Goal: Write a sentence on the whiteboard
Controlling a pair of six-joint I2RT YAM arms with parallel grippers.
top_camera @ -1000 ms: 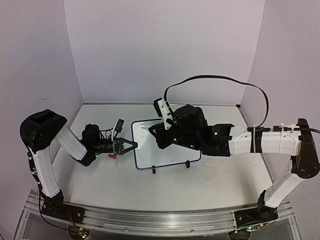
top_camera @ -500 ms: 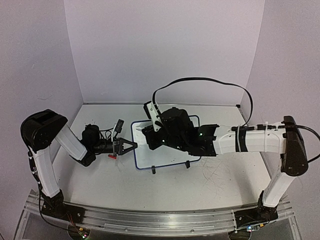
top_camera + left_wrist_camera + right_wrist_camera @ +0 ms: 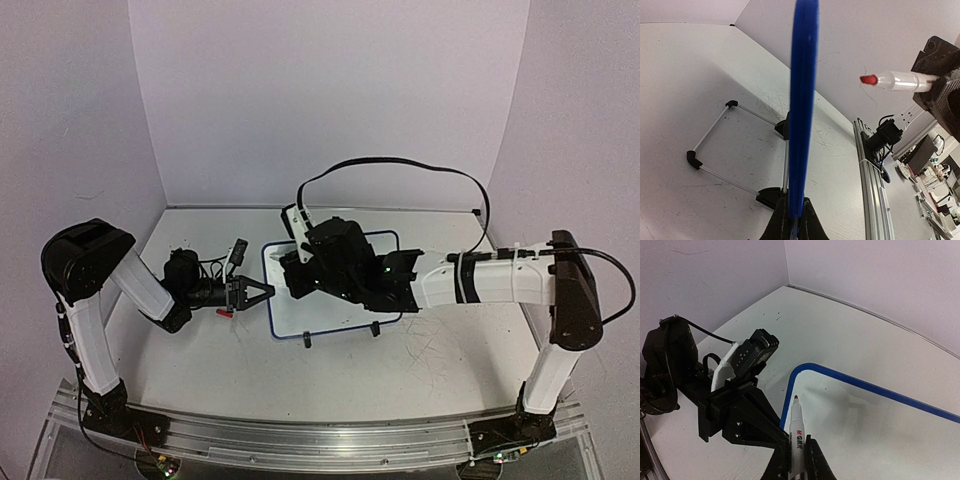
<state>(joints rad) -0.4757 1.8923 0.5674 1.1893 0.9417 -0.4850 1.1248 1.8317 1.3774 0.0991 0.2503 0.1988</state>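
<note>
Left gripper [image 3: 264, 292] is clamped on the left edge of the whiteboard [image 3: 322, 318]. Both fingers pinch the dark blue rim [image 3: 865, 385]. In the left wrist view the rim runs edge-on, straight up from the closed jaws.

Right gripper [image 3: 796, 462] is closed around the barrel of a marker [image 3: 797, 432]. The cap is off and the red tip points away from the fingers.

Position of parts, referred to the whiteboard:

1. The whiteboard stands on the tabletop [image 3: 250, 380], between the two arms. Its two black feet [image 3: 307, 341] are at its near edge.
2. A wire stand [image 3: 692, 158] with black corner pieces lies on the side of the whiteboard opposite the marker.
3. The marker is on the face side of the whiteboard. In the right wrist view its tip sits just inside the left edge, near the rounded far-left corner.
4. In the left wrist view a clear gap separates the red tip from the whiteboard, so the tip is near the face but apart from it.
5. The right arm reaches in from the right of the whiteboard. In the top view it covers the far part of the face, leaving the near strip bare.
6. The left gripper lies just left of the whiteboard and touches only the rim.

The part of the face seen from the right wrist is plain white with a faint grey smudge.
</note>
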